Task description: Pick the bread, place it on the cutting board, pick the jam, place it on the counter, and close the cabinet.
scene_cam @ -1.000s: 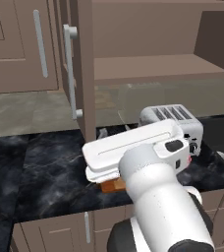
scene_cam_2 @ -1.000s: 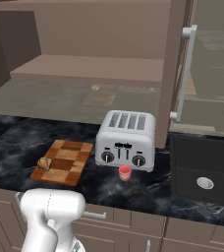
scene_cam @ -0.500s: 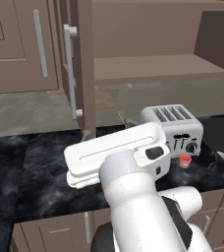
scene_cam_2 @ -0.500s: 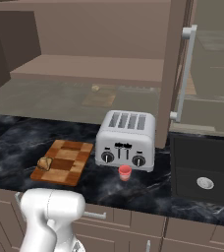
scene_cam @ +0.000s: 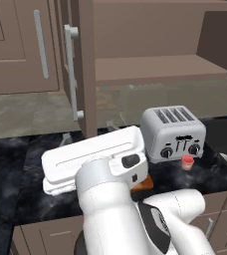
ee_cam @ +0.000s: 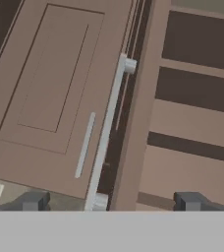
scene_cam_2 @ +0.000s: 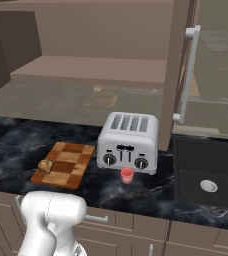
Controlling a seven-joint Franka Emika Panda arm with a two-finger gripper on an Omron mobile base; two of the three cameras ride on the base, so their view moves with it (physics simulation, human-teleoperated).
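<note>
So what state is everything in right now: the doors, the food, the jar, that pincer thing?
cabinet door: standing open, edge-on.
bread: lying on the cutting board, near its corner.
jam: upright on the counter, in front of the toaster.
toaster: slots empty.
pincer: open, holding nothing, facing the open door's bar handle.

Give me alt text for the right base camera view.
A silver toaster sits on the black marble counter with a small red jam jar just in front. Left of it, a bun rests on the checkered cutting board; the cabinet door stands open.
</note>
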